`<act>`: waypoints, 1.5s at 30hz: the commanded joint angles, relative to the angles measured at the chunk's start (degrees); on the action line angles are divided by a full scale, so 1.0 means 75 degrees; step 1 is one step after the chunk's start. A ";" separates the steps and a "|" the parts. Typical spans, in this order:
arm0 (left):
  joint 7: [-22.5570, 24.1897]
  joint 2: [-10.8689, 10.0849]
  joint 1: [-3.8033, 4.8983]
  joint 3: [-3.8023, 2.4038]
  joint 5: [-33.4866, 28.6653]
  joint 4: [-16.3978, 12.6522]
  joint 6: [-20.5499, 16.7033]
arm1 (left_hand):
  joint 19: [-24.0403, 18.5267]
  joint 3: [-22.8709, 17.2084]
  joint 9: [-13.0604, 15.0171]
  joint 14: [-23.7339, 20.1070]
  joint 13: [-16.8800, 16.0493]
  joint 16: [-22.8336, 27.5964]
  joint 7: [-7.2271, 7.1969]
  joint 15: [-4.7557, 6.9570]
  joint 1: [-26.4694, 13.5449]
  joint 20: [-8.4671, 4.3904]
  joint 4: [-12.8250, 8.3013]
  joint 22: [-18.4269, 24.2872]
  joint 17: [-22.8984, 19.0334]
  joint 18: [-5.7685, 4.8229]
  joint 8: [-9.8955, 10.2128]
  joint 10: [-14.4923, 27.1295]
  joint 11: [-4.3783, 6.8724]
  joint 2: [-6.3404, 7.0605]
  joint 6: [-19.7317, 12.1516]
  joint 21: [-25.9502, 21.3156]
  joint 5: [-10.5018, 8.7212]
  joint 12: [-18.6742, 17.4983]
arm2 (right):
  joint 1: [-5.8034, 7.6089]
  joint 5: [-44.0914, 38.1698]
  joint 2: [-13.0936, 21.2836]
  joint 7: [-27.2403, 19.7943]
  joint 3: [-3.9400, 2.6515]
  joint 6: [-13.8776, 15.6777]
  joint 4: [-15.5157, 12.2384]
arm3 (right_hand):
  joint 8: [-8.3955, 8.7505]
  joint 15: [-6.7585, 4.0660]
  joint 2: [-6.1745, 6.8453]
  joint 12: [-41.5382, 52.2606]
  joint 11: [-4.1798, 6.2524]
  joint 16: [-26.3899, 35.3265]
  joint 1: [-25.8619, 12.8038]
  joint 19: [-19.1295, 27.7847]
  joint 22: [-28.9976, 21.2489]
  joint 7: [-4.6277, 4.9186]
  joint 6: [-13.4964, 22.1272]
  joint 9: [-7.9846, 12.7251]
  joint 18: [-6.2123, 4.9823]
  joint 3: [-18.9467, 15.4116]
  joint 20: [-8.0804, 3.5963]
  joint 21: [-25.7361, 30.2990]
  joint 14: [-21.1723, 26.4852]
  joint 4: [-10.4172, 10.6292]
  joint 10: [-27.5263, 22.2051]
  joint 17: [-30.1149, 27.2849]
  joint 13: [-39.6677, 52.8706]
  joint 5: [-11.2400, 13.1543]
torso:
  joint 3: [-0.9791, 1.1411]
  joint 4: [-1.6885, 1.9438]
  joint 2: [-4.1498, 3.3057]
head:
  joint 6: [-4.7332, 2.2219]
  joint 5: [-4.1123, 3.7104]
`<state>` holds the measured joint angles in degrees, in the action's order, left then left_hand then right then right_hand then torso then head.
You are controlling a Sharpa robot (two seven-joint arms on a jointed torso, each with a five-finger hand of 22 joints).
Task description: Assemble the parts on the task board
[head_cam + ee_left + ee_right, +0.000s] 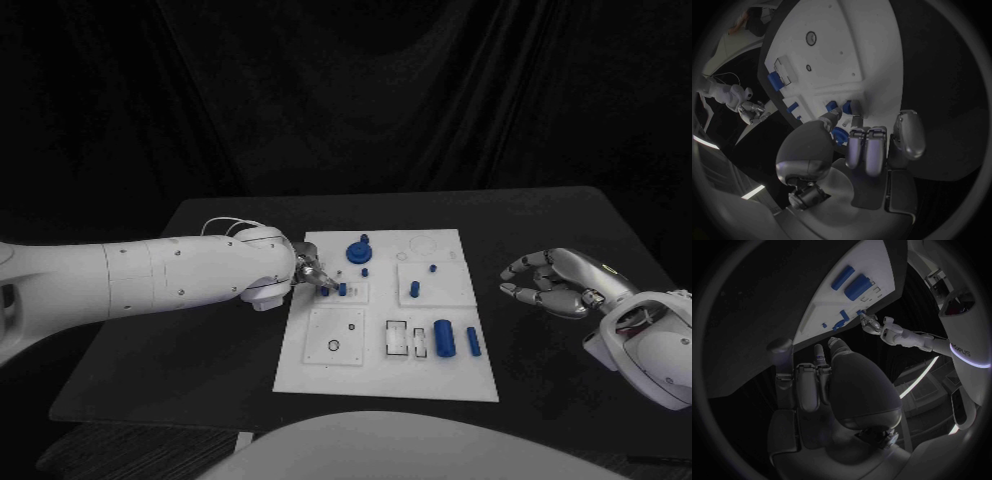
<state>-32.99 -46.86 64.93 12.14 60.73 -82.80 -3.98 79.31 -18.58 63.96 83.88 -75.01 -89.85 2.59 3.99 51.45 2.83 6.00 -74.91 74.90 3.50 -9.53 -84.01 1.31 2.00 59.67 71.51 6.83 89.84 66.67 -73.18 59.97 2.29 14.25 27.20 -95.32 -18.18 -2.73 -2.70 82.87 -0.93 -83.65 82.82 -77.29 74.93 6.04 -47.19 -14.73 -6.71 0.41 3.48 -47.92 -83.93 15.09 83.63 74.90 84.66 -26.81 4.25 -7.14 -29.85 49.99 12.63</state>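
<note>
In the head view, the flat white plastic task board [378,330] lies in the middle of the black table [548,215]. The left hand [307,274] is at its left edge, fingertips at a small blue plastic peg [329,290]; whether it really pinches the peg I cannot tell. The right hand [555,282] is well apart, fingers loosely spread, holding nothing. In the left wrist view, the fingers [867,149] curl at the peg [840,135]. In the right wrist view, that hand's fingers [808,385] hold nothing. The peg looks light, stiff and smooth, so probably slippery; take it by its sides.
</note>
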 commanded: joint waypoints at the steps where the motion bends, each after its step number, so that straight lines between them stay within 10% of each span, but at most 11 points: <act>1: -0.0161 0.0004 -0.0051 0.0031 -0.0012 0.0013 0.0223 | -0.0064 0.0170 -0.0004 0.0815 -0.1999 -0.0020 0.0055 -0.0070 -0.0074 0.0012 0.0109 -0.1220 0.2013 0.0124 0.0037 -0.0799 -0.0055 -0.0017 -0.0106 -0.0076 -0.0089 0.0021 | -0.0017 -0.0017 -0.0001 0.0125 -0.0005 -0.0050 -0.0005 | 0.0013 -0.0026 0.0001 -0.0016 0.0030 0.0032 0.0056 -0.0021 0.0799 -0.0008 -0.0034 0.0012 -0.0020 0.0039 -0.0009 0.0024 -0.0441 0.0006 0.0291 0.0780 -0.0173 -0.0030 | -0.0001 -0.0001 -0.0001 | 0.0002 -0.0005; 19: -0.0209 0.0021 -0.0053 0.0031 -0.0012 0.0045 0.0198 | -0.0045 0.1684 0.1137 0.0815 -0.1999 -0.0020 -0.0058 -0.0020 -0.0605 -0.0016 0.1433 -0.1225 0.2013 0.0129 -0.1034 -0.0799 0.0024 -0.0438 -0.0144 -0.0103 -0.0476 0.0021 | -0.0021 -0.0017 0.0007 0.0125 -0.0005 -0.0084 -0.0008 | 0.0010 -0.0024 0.0005 -0.0020 0.0028 0.0030 0.0066 -0.0018 0.0796 -0.0008 -0.0039 0.0014 -0.0022 0.0049 -0.0008 0.0039 -0.0443 0.0001 0.0289 0.0784 -0.0176 -0.0045 | 0.0001 -0.0002 -0.0001 | 0.0002 -0.0007; 33: 0.0272 -0.0009 -0.0051 0.0030 -0.0012 0.0103 -0.0367 | -0.0026 0.2398 0.1664 0.0815 -0.1999 -0.0020 -0.0110 0.0015 -0.0721 -0.0053 0.1431 -0.1234 0.2013 0.0123 -0.1581 -0.0799 0.0067 -0.1012 -0.0315 -0.0078 0.0518 0.0021 | -0.0022 -0.0017 0.0005 0.0118 -0.0005 -0.0099 0.0003 | 0.0009 -0.0023 0.0005 -0.0055 0.0027 0.0038 0.0086 -0.0016 0.0794 -0.0008 -0.0044 0.0017 -0.0024 0.0067 -0.0007 0.0051 -0.0440 -0.0009 0.0269 0.0773 -0.0208 -0.0069 | -0.0008 -0.0006 0.0001 | 0.0002 -0.0001; 40: 0.1858 -0.0090 0.0006 0.0026 -0.0012 0.0062 -0.1683 | -0.0138 0.2583 0.1630 0.0815 -0.1999 -0.0020 -0.0102 0.0004 0.0995 -0.0054 0.1100 -0.1201 0.2013 0.0146 -0.1825 -0.0799 0.0059 -0.0764 -0.0718 -0.0192 0.0848 0.0021 | -0.0021 -0.0017 0.0026 0.0097 -0.0006 -0.0039 -0.0005 | 0.0009 -0.0022 0.0006 -0.0149 0.0026 0.0045 0.0096 -0.0014 0.0792 -0.0007 -0.0044 0.0019 -0.0025 0.0077 -0.0007 0.0060 -0.0437 -0.0014 0.0215 0.0764 -0.0294 -0.0081 | -0.0008 -0.0006 -0.0001 | 0.0002 -0.0011; 45: 0.3780 -0.0131 0.0408 0.0024 -0.0012 0.0148 -0.2637 | -0.0611 0.2675 0.1446 0.0815 -0.1749 -0.0020 0.0093 -0.0170 0.2071 0.0079 0.0958 -0.1065 0.2013 0.0233 -0.1704 -0.0504 -0.0127 -0.0576 -0.1274 -0.0662 0.0645 -0.0304 | -0.0016 -0.0017 0.0107 0.0049 -0.0008 0.0118 -0.0110 | 0.0005 -0.0021 0.0014 -0.0260 0.0024 0.0041 0.0107 -0.0020 0.0795 -0.0006 -0.0052 0.0023 -0.0023 0.0094 -0.0006 0.0047 -0.0439 -0.0016 0.0151 0.0770 -0.0391 -0.0096 | -0.0020 -0.0028 -0.0026 | 0.0002 0.0029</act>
<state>-19.15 -47.76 66.99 12.54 60.72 -81.79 -15.38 75.18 1.46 74.89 84.09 -75.01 -89.85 3.10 3.12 66.18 3.32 13.42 -74.91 74.90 4.43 -22.46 -83.86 0.78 -2.49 50.53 67.01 11.84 88.00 66.62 -73.18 60.54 2.32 14.23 26.93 -95.79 -18.18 -2.73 -2.33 81.05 -0.93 -83.65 83.00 -77.30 74.91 6.04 -47.19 -14.64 -6.71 0.88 3.48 -47.59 -83.93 14.94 83.63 74.90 84.49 -27.25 4.16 -7.23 -29.90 49.99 12.69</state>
